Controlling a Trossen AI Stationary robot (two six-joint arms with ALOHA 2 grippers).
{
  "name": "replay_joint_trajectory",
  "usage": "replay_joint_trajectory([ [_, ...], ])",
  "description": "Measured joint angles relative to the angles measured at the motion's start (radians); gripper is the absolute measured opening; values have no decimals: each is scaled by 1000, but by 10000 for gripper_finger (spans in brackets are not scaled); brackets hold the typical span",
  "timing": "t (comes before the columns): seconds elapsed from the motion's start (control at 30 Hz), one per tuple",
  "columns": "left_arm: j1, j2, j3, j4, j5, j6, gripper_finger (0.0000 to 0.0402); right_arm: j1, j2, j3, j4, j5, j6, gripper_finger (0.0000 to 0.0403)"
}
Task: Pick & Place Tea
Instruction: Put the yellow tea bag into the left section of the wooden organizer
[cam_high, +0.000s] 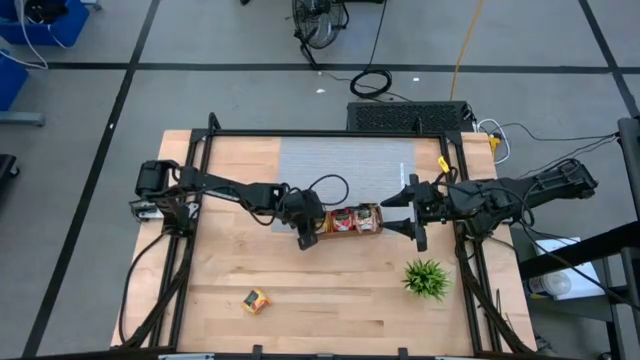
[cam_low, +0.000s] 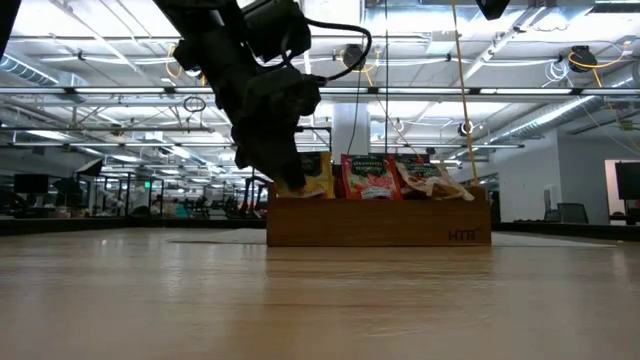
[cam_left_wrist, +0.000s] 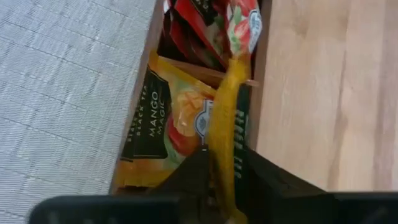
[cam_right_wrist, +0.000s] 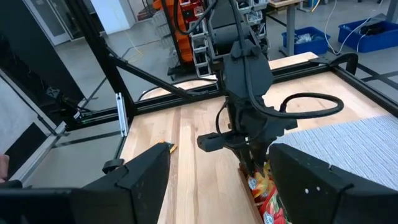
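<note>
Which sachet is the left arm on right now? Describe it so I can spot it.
Find the wooden tray mid-table at the grey mat's near edge. At its left-end compartment, the left gripper pinches an orange-yellow sachet edge-on between its fingers. Its neighbours there lie flat; the next compartment's are red.

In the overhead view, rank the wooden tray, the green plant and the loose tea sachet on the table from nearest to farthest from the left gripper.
1. Tray: right under the left gripper, at its left end.
2. Sachet: alone on the table's front, towards the left.
3. Plant: front right, beyond the tray.
</note>
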Motion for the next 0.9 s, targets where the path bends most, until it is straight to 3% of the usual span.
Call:
replay_joint_trajectory([
  [0.2, 3, -27, 5, 7, 11, -22, 128, 0, 0, 0, 0, 0, 0, 254],
  [0.5, 36, -220, 5, -67, 9, -43, 166, 0, 0, 0, 16, 0, -2, 254],
  [0.67, 45, -339, 5, -121, 46, -287, 168, 0, 0, 0, 25, 0, 0, 254],
  [0.9, 22, -438, 6, -122, 248, -531, 168, 0, 2, 0, 30, -2, 28, 254],
])
